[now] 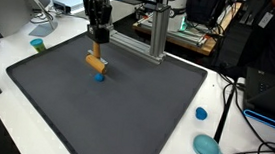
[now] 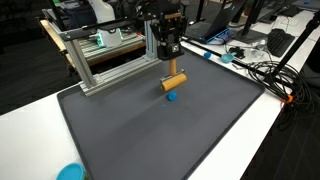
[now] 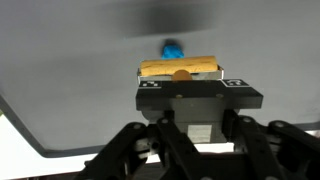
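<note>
Wrist view: the jaws are half closed on a wooden stick point(image 3: 180, 67) and hold it by its handle. The stick is short, round and light brown, like a little log. Its long side runs flat across, from 9 o'clock to 3 o'clock. A small blue piece point(image 3: 174, 46) peeks out at 12 o'clock of the stick. I cannot tell if the two touch.

In an exterior view the stick point(image 1: 96, 61) slants from 10 o'clock to 4 o'clock, and the blue piece point(image 1: 99, 78) sits right under its low end. Both are near the middle of a flat, dark gray mat point(image 1: 145, 108) on the white surface point(image 1: 5, 101). A silver metal frame point(image 1: 153, 33) stands at 12 o'clock of the mat. A teal scoop point(image 1: 208, 145) lies at 4 o'clock, and I cannot tell what is in it.
</note>
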`<action>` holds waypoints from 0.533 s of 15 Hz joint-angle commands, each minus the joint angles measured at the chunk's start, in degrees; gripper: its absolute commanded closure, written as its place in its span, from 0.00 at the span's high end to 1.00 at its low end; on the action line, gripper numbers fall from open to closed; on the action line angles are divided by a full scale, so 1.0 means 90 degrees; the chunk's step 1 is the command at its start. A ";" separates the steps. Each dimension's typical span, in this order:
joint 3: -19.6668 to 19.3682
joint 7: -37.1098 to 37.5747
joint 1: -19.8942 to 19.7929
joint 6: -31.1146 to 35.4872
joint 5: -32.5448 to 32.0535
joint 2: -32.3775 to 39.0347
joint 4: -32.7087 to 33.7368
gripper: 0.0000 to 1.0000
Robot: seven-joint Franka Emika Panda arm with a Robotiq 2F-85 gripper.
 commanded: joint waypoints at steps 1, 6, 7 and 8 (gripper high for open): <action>0.0007 -0.0128 0.0022 0.0376 0.0229 -0.0469 -0.0499 0.21; -0.0015 -0.0016 0.0024 0.0177 0.0069 -0.0253 -0.0373 0.46; -0.0016 -0.0017 0.0025 0.0178 0.0068 -0.0229 -0.0373 0.46; -0.0017 -0.0017 0.0026 0.0179 0.0068 -0.0207 -0.0373 0.46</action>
